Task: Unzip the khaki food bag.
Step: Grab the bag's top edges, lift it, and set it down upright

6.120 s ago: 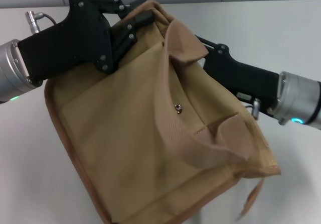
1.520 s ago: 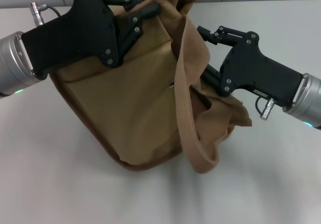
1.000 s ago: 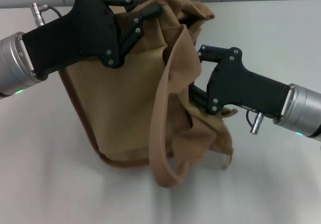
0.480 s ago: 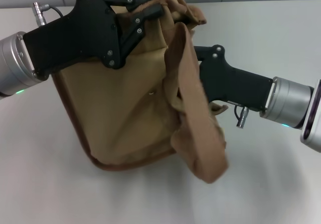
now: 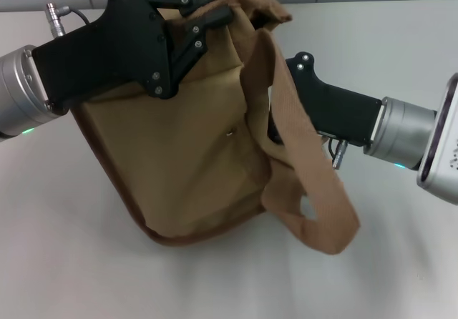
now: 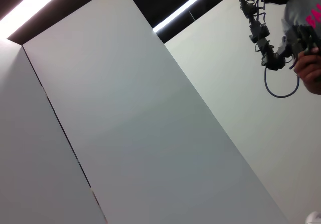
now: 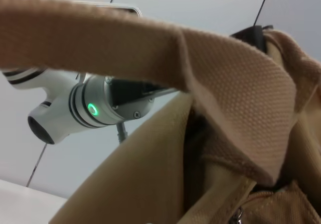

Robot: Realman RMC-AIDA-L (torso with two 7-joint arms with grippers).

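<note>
The khaki food bag (image 5: 179, 162) hangs tilted above the white table, front pocket with its silver snap (image 5: 230, 133) facing me. My left gripper (image 5: 215, 6) is shut on the bag's top edge at its upper left. A brown webbing handle (image 5: 308, 183) droops in a loop down the right side. My right gripper's black body (image 5: 325, 104) reaches in behind that handle, and its fingertips are hidden by the bag. The right wrist view shows the handle (image 7: 150, 48) close up across the bag's top fabric (image 7: 140, 174). The top zipper is not clearly visible.
The white table (image 5: 386, 276) spreads under and around the bag. The right wrist view shows my left arm's wrist with its green light (image 7: 93, 108) beyond the bag. The left wrist view shows wall panels (image 6: 150, 133), ceiling lights, a cable (image 6: 276, 83) and part of a person.
The right arm has shifted slightly left behind the bag. The handle loop has dropped lower to the right and opened out. The left gripper has kept its hold.
</note>
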